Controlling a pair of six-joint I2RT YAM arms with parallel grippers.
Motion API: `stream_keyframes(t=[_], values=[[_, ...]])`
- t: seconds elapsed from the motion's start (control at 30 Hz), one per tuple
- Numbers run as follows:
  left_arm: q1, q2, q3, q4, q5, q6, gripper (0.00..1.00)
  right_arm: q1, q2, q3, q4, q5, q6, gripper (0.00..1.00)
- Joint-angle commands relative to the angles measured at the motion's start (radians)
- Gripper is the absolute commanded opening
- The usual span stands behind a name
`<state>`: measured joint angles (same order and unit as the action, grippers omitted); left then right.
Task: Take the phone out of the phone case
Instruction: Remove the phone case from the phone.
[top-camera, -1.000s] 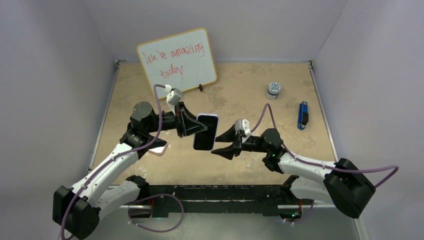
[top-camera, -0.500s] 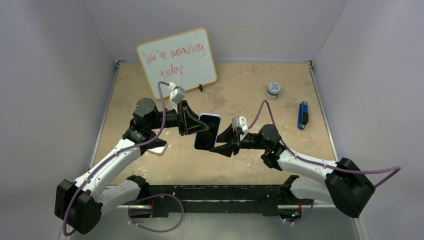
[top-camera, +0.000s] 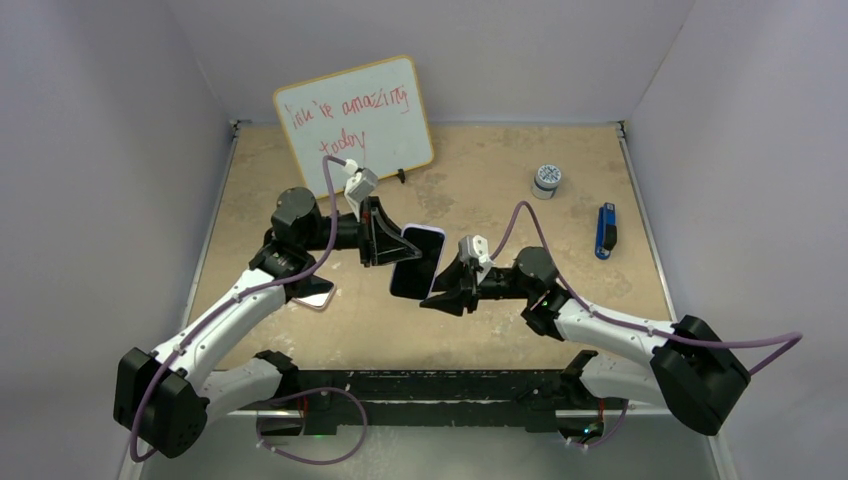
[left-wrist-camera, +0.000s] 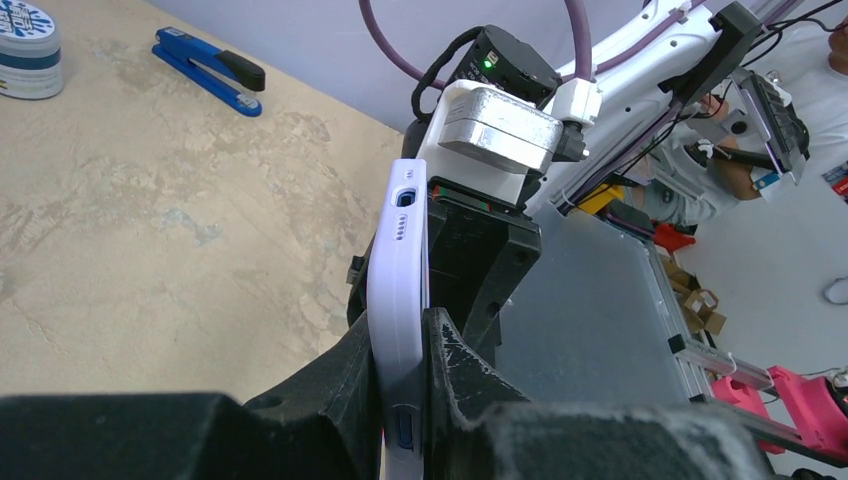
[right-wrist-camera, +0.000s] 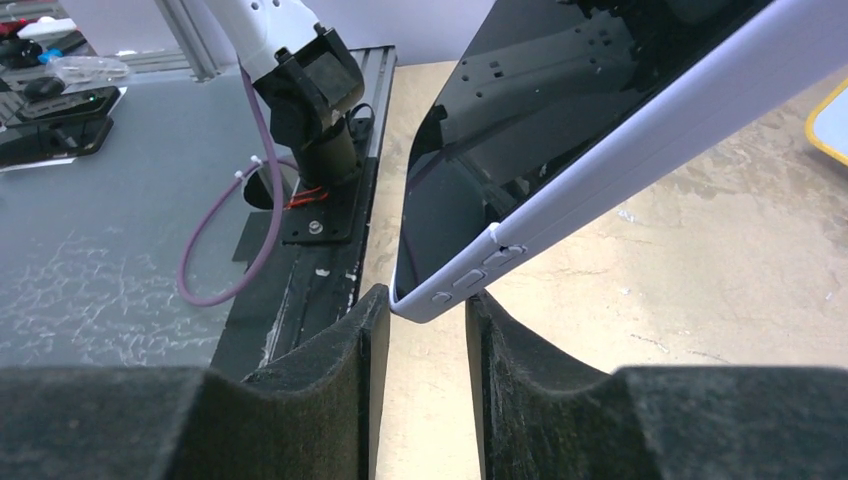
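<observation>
left pincer (left-wrist-camera: 400, 345) clamps the phone case (left-wrist-camera: 396, 260) edgewise; right pincer (right-wrist-camera: 420, 310), narrowly apart, straddles its corner. next: pinch there, peel it off the phone (right-wrist-camera: 520, 110).

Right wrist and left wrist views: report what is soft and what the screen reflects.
Right wrist view: the black screen of the phone mirrors rig parts; the phone case edge is crisp, the near fingers soft. Left wrist view: the fingers are blurred, the case edge sharp.

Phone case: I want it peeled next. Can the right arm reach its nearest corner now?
Probably yes: the right gripper has its jaws open astride a corner of the phone case, nothing in between; the left gripper clamps it farther along, clear of that corner.
</observation>
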<state>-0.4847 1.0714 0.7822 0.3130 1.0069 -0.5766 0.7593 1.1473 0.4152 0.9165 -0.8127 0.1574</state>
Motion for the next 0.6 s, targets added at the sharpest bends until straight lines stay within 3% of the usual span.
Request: stream_keyframes(t=[0.0, 0.33, 0.47, 0.57], values=[[0.003, -0.024, 0.049, 0.052, 0.027, 0.037, 0.00, 0.007, 0.001, 0.053, 0.005, -0.028, -0.025, 0.35], [0.002, -0.040, 0.031, 0.035, 0.030, 0.060, 0.00, 0.009, 0.020, 0.062, 0.020, -0.024, -0.013, 0.38], [0.003, -0.041, 0.034, 0.030, 0.030, 0.058, 0.00, 0.009, 0.024, 0.062, 0.009, -0.038, -0.041, 0.33], [0.005, -0.027, 0.040, 0.004, 0.026, 0.055, 0.00, 0.009, 0.026, 0.053, 0.020, -0.056, -0.065, 0.22]])
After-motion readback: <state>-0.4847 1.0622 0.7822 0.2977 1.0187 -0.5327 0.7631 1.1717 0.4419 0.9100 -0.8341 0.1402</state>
